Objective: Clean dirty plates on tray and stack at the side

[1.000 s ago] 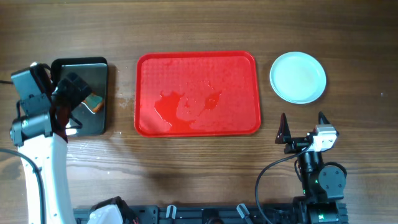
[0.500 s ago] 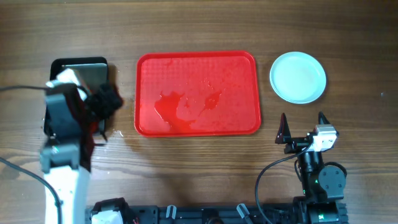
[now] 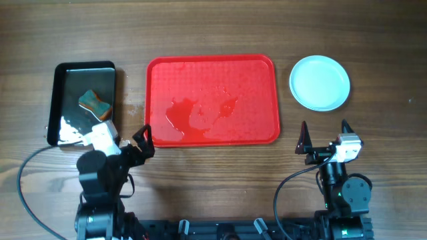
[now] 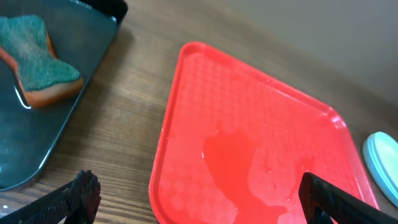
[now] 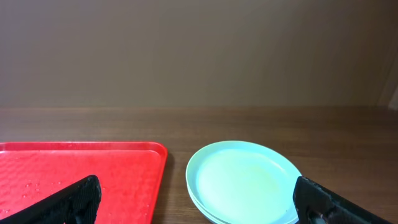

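Both claws are spread as wide as they go, gripping and touching nothing. The left gripper [image 4: 198,186] sits at the near left corner of the red tray [image 3: 267,67], beside the black tray [image 3: 67,73] holding 1 sponge [image 3: 94,103]. The right gripper [image 3: 324,128] sits just in front of the plates [image 3: 319,83], which are stacked on the table to the right of the wet tray and apart from it.

Both grippers out over the table, jaws spread and empty.
The tray [image 3: 257,70], with a liquid film on its floor, lies ahead-right of the left gripper [image 3: 135,142] and ahead-left of the right gripper [image 3: 324,134]. The plates [image 3: 319,83] show as one round outline directly ahead of the right gripper. A black tray [image 3: 67,80] holding a sponge [image 3: 95,103] lies ahead-left of the left gripper.
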`<state>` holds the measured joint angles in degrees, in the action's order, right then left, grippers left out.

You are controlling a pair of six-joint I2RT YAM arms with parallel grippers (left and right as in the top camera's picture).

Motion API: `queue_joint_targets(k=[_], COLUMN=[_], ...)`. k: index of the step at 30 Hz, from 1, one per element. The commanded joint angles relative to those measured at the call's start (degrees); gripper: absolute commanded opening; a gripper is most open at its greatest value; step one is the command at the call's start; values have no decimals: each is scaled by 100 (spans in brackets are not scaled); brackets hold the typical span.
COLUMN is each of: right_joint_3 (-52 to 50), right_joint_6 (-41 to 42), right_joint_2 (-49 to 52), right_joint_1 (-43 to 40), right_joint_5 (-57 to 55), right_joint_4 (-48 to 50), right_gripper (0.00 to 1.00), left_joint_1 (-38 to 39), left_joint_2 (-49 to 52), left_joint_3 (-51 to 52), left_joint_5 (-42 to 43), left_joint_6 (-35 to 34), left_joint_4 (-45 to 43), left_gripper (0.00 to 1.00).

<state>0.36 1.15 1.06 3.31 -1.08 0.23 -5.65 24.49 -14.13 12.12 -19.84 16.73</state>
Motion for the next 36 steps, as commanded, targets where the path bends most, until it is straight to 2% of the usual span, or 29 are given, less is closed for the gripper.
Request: queue_joint_targets(k=[1, 7, 15, 23, 26, 31, 36], right_joint_3=[-7, -7, -7, -7, -7, -7, -7], right_joint_6=[-98, -101, -98, -98, -101, -98, -101], right_joint_2=[-26, -26, -26, -26, -26, -26, -26], right_joint_1=[-28, -28, -28, -28, -28, -28, -28], right_joint_5=[105, 105, 105, 105, 105, 105, 105], right_joint_4=[15, 15, 15, 15, 15, 15, 15], right_gripper=[100, 100, 100, 100, 100, 100, 100], left_joint_1=[20, 337, 581, 577, 581, 581, 581], left_joint_2=[-518, -1145, -2146, -2433, -2433, -2433, -2433], left_joint_3=[297, 817, 1316, 1381, 1381, 1381, 1381], left_joint_5=[94, 63, -175, -734, -737, -756, -887], left_joint_6=[-11, -9, -9, 31, 343, 935, 1064], left_joint_4=[-317, -1093, -1576, -1606, -1241, -1252, -1235], left_gripper=[100, 100, 100, 100, 100, 100, 100])
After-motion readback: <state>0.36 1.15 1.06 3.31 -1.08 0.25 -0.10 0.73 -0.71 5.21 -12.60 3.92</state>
